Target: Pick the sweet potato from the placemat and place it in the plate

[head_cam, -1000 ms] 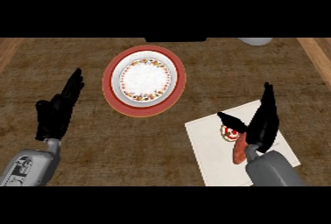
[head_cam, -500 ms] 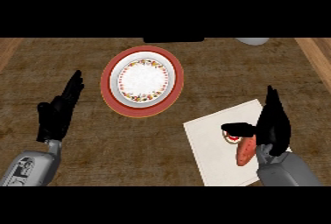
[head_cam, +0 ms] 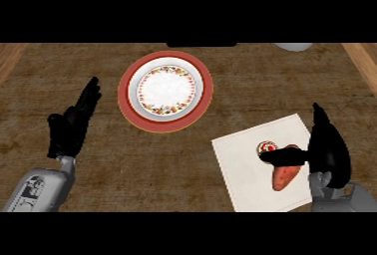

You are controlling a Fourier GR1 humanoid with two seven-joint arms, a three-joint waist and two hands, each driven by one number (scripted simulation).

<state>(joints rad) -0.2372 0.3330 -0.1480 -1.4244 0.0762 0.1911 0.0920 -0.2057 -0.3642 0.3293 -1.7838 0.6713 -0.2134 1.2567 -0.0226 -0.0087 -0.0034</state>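
Note:
An orange-red sweet potato (head_cam: 283,176) lies on the white placemat (head_cam: 243,164) at the lower right of the counter. My right hand (head_cam: 327,149) stands just right of it, fingers straight and pointing up, thumb reaching across the potato's upper end. The fingers are not curled round it. The plate (head_cam: 166,90), white with a red rim and a flowered ring, sits at the upper middle with nothing on it. My left hand (head_cam: 72,124) rests open at the left, fingers up, away from both.
The counter top is dark wood. A pale round object (head_cam: 294,47) shows at the top right edge, and light wooden edging (head_cam: 362,60) runs down the far right. A small red and white item sits on the placemat.
My right hand has slid right and down alongside the sweet potato, uncovering more of it, and its thumb now lies over the potato's top. The left hand barely moved.

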